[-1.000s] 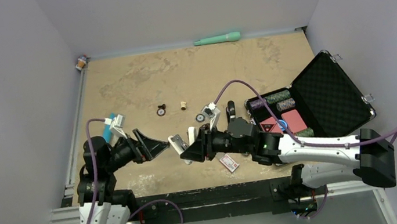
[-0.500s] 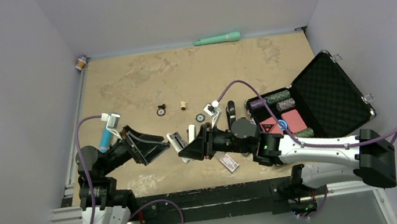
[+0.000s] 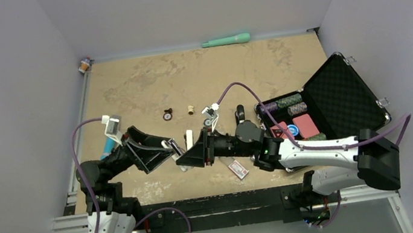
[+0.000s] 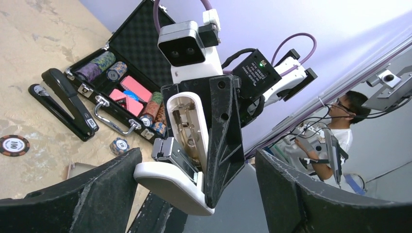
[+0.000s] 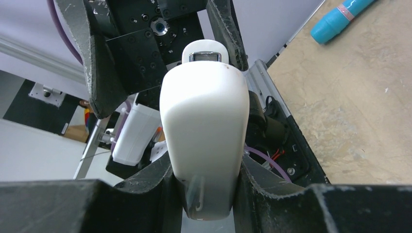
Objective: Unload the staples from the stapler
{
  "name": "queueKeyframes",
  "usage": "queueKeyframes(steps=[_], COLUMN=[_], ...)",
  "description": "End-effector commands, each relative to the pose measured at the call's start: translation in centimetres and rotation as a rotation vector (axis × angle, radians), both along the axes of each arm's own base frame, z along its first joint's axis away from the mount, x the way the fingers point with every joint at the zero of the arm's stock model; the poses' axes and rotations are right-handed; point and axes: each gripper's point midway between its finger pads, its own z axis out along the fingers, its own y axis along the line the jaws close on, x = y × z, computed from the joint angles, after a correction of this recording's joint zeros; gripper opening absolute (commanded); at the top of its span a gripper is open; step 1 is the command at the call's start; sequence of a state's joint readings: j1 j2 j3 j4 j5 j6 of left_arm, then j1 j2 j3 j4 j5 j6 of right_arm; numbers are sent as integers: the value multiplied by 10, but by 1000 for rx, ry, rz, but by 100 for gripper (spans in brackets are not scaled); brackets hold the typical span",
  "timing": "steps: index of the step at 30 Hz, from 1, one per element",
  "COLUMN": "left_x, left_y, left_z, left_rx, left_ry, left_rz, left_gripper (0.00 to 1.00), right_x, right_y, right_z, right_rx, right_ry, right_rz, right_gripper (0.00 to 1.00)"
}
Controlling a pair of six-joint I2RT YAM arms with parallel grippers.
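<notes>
Stapler (image 4: 187, 131), white-shelled with silvery metal inside: clamped in the right gripper (image 5: 204, 170), jaws closed on the two flanks of the body. Held in the air over the near middle of the worktop (image 3: 144, 82), between the two arms.

Hinged open in a V, halves meeting at the end beside the right fingertips. One half raised, inner channel turned to the left wrist camera; in the top view, long axis of this half running towards the far edge. Other half reaching out towards the left gripper (image 4: 197, 155). Silvery staple magazine exposed between the two halves.

Left jaws wide apart, one finger on each side of the free ends of the stapler. Contact between these fingers and the white shell: cannot be told.

Black stapler (image 4: 63, 104): closed, lying flat on the worktop just beside the open case (image 4: 141, 43), long axis roughly parallel to the nearest wall of the case. Apart from both grippers.

Case: lid propped open, foam-lined, stacks of poker chips and pink card boxes inside. Two loose chips (image 4: 13, 144) on the worktop near the black stapler.

Teal cylinder (image 5: 340, 17): lying on the worktop at the left side, behind the left arm.
</notes>
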State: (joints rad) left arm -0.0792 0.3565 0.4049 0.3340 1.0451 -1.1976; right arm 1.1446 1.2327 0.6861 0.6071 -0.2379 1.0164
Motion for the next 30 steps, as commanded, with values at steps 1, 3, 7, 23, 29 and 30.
queueKeyframes(steps=[1, 3, 7, 23, 29, 30], left_x=[-1, 2, 5, 9, 10, 10], left_y=[0, 0, 0, 3, 4, 4], left_z=[5, -1, -6, -16, -14, -14], left_rx=[-10, 0, 0, 24, 18, 17], left_ry=[-36, -14, 0, 34, 33, 36], left_rz=[-10, 0, 9, 58, 69, 71], left_gripper=[88, 86, 81, 66, 63, 62], right_x=[-7, -7, -8, -4, -3, -2], right_y=[6, 8, 11, 14, 18, 18], right_z=[52, 51, 50, 53, 52, 52], right_rx=[159, 162, 170, 191, 185, 185], right_ry=[-64, -63, -63, -70, -71, -71], right_rz=[50, 56, 68, 51, 56, 56], right_gripper=[0, 0, 0, 0, 0, 0])
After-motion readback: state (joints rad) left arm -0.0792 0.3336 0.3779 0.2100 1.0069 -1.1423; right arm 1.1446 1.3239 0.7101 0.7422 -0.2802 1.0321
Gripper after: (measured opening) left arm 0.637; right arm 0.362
